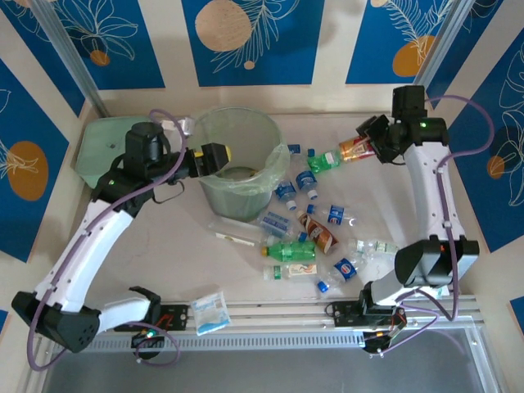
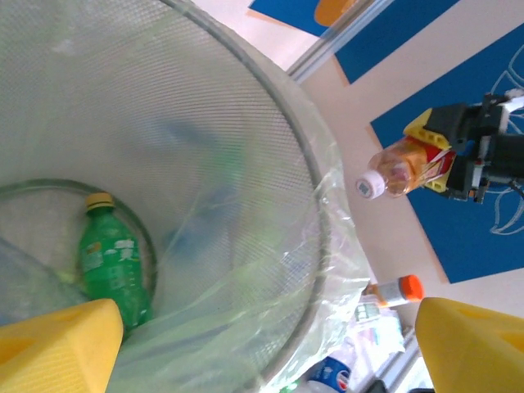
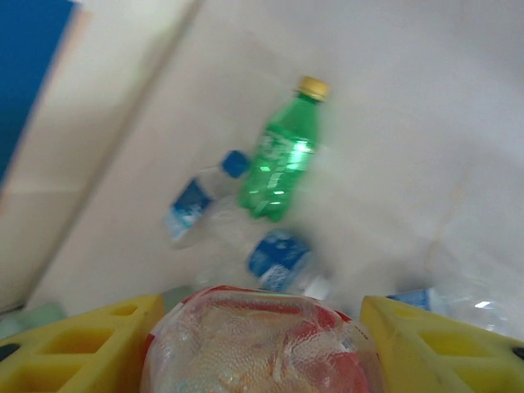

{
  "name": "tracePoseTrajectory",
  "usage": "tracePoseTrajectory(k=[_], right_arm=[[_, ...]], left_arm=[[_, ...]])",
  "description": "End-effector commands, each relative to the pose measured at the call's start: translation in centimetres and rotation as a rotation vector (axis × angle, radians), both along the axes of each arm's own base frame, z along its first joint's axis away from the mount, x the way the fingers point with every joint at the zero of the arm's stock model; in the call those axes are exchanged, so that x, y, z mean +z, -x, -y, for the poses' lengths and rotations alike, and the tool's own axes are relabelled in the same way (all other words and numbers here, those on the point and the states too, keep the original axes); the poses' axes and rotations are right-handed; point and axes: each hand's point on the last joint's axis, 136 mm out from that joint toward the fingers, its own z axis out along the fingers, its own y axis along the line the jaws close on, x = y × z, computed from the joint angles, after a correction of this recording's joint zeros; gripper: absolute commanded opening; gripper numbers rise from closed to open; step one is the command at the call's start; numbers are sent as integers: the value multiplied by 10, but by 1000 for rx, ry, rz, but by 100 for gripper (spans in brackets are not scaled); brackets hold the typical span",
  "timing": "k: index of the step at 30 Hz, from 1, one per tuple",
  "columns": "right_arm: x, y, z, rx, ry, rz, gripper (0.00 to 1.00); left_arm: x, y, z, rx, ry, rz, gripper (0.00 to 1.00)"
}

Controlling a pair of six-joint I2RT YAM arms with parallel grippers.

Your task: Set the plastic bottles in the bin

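The bin (image 1: 246, 182), a round pale-green basket with a clear liner, stands at the back left. My left gripper (image 1: 219, 153) hovers over its left rim, open and empty. In the left wrist view the yellow fingers (image 2: 57, 348) frame the bin's mesh wall (image 2: 205, 123), and a green bottle (image 2: 115, 266) lies at the bottom. My right gripper (image 1: 370, 141) is raised at the back right, shut on a red-labelled bottle (image 1: 354, 149) (image 3: 258, 344) (image 2: 401, 168). Several plastic bottles lie on the table, among them a green one (image 1: 288, 250) (image 3: 282, 160) and a brown-labelled one (image 1: 319, 233).
A square pale-green lidded box (image 1: 102, 147) sits left of the bin. A flat white-and-blue packet (image 1: 211, 313) lies near the front rail. A long clear bottle (image 1: 237, 229) lies in front of the bin. Blue-patterned walls close the back and sides.
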Motion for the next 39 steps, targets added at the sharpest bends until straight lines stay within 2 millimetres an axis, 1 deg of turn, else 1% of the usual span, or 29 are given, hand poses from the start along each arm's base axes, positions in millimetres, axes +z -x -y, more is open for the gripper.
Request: tracePoseTrajectory(k=[1, 3, 6, 10, 12, 14, 18, 21, 24, 27, 31, 34, 36, 39], right_arm=[[51, 10, -35, 129, -65, 119, 60], [72, 12, -52, 178, -79, 170, 60], [98, 16, -77, 244, -104, 241, 60], [123, 21, -113, 340, -160, 318, 60], [131, 23, -131, 385, -190, 347, 60], [134, 23, -147, 426, -226, 358, 60], [136, 19, -171, 483, -287, 375, 59], [136, 16, -182, 503, -318, 387, 60], [135, 14, -189, 515, -332, 382, 60], [135, 11, -194, 518, -335, 383, 60], [136, 10, -199, 525, -342, 386, 60], [133, 9, -204, 536, -345, 374, 60], [132, 9, -206, 536, -342, 370, 60], [130, 8, -206, 534, -339, 368, 60]], left_arm=[[35, -5, 21, -75, 146, 46, 92], [42, -11, 32, -106, 193, 42, 92], [53, -14, 50, -171, 252, 43, 91], [61, -16, 75, -261, 296, 46, 91], [65, -16, 86, -300, 335, 49, 91], [70, -15, 93, -328, 377, 57, 91], [77, -12, 103, -368, 440, 67, 88], [74, -12, 107, -378, 458, 51, 84], [75, -7, 111, -405, 493, 44, 81], [76, -2, 111, -422, 517, 39, 78], [73, 1, 109, -418, 511, 31, 76], [72, 3, 109, -424, 519, 25, 69], [72, 4, 109, -426, 522, 25, 61], [72, 5, 109, -428, 522, 23, 52]])
